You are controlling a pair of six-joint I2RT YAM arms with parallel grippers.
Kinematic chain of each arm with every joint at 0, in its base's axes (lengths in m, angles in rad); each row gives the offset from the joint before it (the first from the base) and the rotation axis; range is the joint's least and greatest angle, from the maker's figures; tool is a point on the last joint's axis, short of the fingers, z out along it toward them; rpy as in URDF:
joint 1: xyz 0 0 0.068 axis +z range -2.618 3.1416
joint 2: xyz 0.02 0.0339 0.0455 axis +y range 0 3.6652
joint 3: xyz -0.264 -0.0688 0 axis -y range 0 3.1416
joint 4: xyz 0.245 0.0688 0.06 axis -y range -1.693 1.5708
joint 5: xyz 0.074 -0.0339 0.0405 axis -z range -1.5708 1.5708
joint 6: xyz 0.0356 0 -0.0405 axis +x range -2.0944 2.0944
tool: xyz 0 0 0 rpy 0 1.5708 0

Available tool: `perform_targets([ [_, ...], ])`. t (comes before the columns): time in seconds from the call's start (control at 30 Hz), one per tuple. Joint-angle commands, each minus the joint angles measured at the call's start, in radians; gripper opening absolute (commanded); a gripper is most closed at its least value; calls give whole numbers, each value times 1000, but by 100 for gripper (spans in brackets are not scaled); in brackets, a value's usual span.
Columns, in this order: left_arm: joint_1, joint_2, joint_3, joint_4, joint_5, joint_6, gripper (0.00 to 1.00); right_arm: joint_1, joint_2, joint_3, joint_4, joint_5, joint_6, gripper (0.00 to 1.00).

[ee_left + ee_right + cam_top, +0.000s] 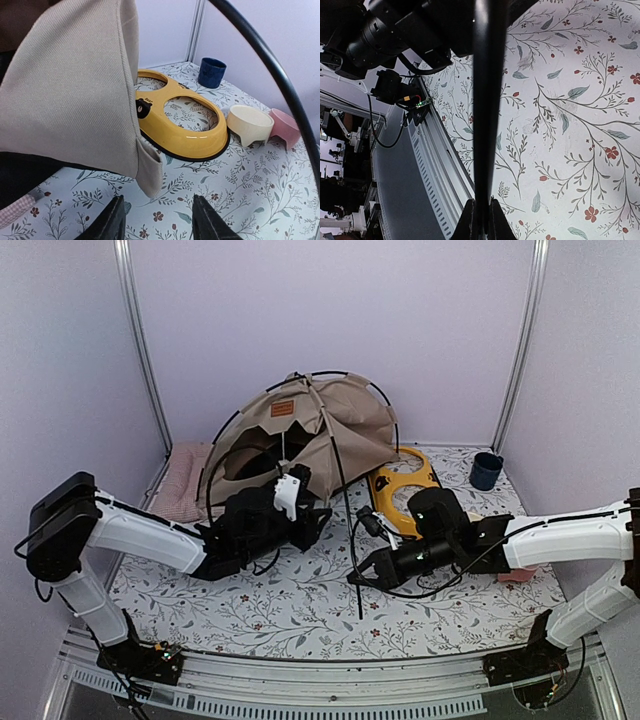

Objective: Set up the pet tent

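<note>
We see the pet tent [300,435] at the far middle of the desk [250,615], half raised, its tan fabric slumped and creased on the right under crossed black poles. One pole [345,500] leaves the tent's top and slants toward us. Its long axis runs far to near with a slight lean right, and its free end comes down near the desk's front edge. The right hand [360,578] is clamped tight on this pole just above that free end. In the right wrist view the pole [487,100] runs straight out from between the closed fingers. The left hand [305,520] sits at the tent's near side, just left of the pole, its fingers moderately apart with nothing between them. In the left wrist view a corner pocket [149,172] of the fabric hangs just beyond the left hand [159,222], close to the fingertips but not gripped, with the yellow bowl stand [182,122] behind it. We judge that the coming move turns on this: the pole's end lies near and a little right of the pocket. The right hand would therefore carry it far and left, while the left hand, nearer the fabric, takes the pocket and steadies it.
</note>
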Motion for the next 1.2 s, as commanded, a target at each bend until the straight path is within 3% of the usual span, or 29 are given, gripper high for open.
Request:
perform_targets([
  [0.0, -7, 34, 50, -15, -38, 23, 46, 6, 9, 36, 25, -3, 6, 0],
  [0.37, -1, 75, 105, -41, -74, 23, 35, 7, 5, 47, 20, -2, 6, 0],
  [0.47, -2, 82, 112, -44, -73, 23, 25, 8, 3, 56, 16, -2, 5, 0],
  [0.6, -1, 78, 104, -47, -80, 24, 1, 9, 5, 70, 10, 2, 5, 0],
  [1.17, -99, -173, -139, -64, -48, 47, 0, -11, 173, 271, 40, -46, 0, 0],
])
